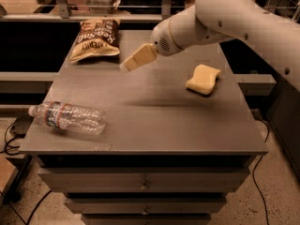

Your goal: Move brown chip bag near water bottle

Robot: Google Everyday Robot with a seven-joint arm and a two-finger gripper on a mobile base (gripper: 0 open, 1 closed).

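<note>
Brown chip bag (pixel 95 39) untouched, just left of the jaws
Cannot tell the jaws' spread; crinkly foil may slip a shallow pinch; water bottle (pixel 68 117), well apart front-left, could roll if bumped

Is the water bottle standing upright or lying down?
Lying on its side: the water bottle rests lengthwise, cap pointing left. The gripper hovers beside the brown chip bag.

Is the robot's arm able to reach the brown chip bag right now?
Probably yes. The gripper hangs above the table just beside the brown chip bag, and nothing stands between them. The sponge lies well off to the other side.
</note>
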